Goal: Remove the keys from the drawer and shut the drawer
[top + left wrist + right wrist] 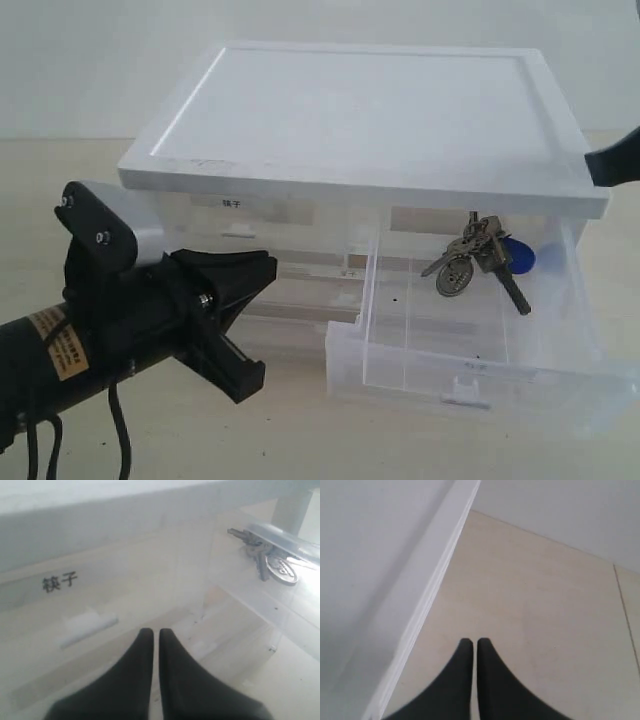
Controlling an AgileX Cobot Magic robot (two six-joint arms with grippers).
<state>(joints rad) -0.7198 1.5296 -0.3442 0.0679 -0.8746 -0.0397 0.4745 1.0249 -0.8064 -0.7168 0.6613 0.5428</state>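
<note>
The drawer [470,385] on the right half of the cabinet is pulled out, its small white tab handle [465,400] facing front. The keys [478,258] lie inside near the back, with a blue fob [518,256] and a round grey tag [453,276]. My left gripper [268,266] is shut and empty, left of the open drawer and in front of the labelled drawer [60,582]. In the left wrist view the keys [265,560] sit off to one side of that gripper [152,631]. My right gripper [471,641] is shut and empty over bare tabletop beside the cabinet.
The cabinet's white top [360,110] overhangs the drawers, and its edge [435,590] runs along the right wrist view. A black part of the right arm [615,160] shows at the cabinet's right rim. The labelled drawer's tab handle [87,626] is just ahead of the left fingers.
</note>
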